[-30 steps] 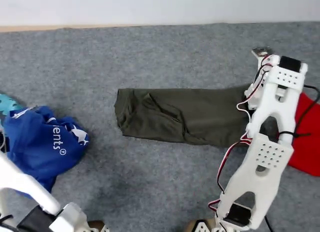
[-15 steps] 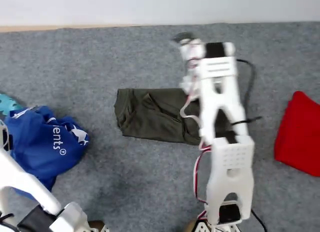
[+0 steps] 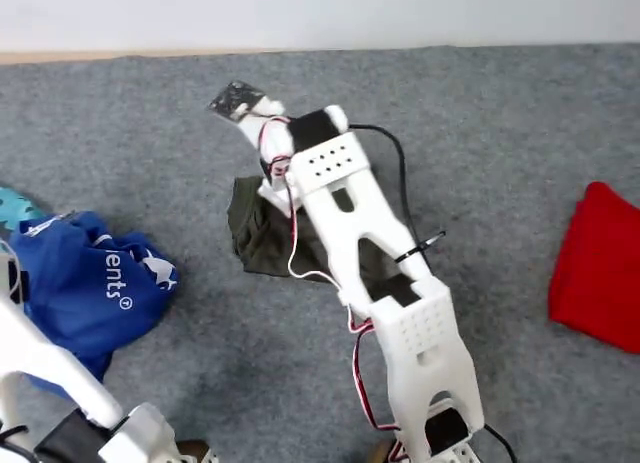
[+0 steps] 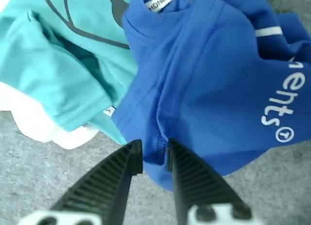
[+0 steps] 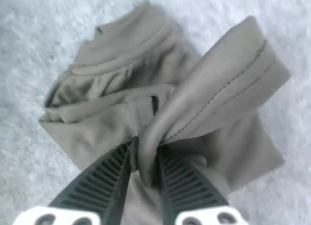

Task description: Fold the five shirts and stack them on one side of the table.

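From the high view, a crumpled olive-green cotton shirt (image 3: pixel 258 233) was seen mid-table on the grey carpeted table (image 3: pixel 520 133), partly covered by a white arm; a bunched royal-blue printed shirt (image 3: pixel 85 283) was seen at one side, a folded red shirt (image 3: pixel 600 268) at the other. In the left wrist view, the left tool (image 4: pixel 150 149) was held slightly spread over the blue shirt's hem, beside a teal shirt (image 4: pixel 53 64). In the right wrist view, the right tool (image 5: pixel 146 147) was pinched on a raised fold of the olive-green shirt.
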`<state>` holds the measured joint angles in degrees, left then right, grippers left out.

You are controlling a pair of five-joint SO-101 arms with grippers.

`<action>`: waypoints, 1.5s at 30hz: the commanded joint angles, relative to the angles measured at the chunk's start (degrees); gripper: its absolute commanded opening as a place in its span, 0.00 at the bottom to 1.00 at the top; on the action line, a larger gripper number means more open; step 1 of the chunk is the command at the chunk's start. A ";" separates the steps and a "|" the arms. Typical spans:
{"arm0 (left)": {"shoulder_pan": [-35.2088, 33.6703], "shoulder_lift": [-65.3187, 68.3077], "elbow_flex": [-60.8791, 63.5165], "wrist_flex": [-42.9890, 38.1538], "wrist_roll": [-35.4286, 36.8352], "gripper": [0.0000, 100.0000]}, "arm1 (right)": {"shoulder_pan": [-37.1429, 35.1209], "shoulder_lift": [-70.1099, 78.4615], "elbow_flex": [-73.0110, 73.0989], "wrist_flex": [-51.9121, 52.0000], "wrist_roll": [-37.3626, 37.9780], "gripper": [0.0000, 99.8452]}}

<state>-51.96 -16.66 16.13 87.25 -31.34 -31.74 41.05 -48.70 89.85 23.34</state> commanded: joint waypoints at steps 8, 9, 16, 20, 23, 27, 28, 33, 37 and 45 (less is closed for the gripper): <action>0.26 -0.44 2.86 -2.29 0.44 0.09 | -2.95 2.59 -3.25 -4.62 -0.18 0.02; 0.35 -0.44 2.77 -2.29 0.44 0.09 | -3.30 2.68 -3.25 -5.14 -0.18 0.03; 1.76 -0.44 2.77 -2.37 0.44 0.09 | -6.90 2.33 -6.33 -4.88 -0.44 0.22; 3.08 -0.44 2.77 -2.37 0.44 0.09 | -8.40 2.42 -13.36 -0.31 -0.26 0.22; 3.08 -0.53 2.51 -2.55 0.44 0.09 | -5.23 2.77 -18.29 4.09 -0.26 0.22; 2.81 -0.53 2.51 -2.73 0.44 0.09 | 2.86 2.86 -19.87 8.31 -0.09 0.15; 2.81 -0.53 2.59 -2.73 0.44 0.09 | 4.79 2.95 -19.78 8.75 -0.09 0.11; 3.08 -0.53 2.68 -2.73 0.44 0.09 | 10.68 2.95 -17.76 12.09 8.53 0.02; 2.99 -0.53 2.77 -2.37 0.44 0.09 | 12.97 2.95 -12.92 12.44 8.88 0.01; 3.08 -0.53 2.77 -2.64 0.44 0.09 | 4.70 8.66 -8.26 12.53 8.09 0.01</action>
<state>-49.32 -16.66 19.21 85.49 -31.34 -22.42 49.67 -56.35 100.48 31.43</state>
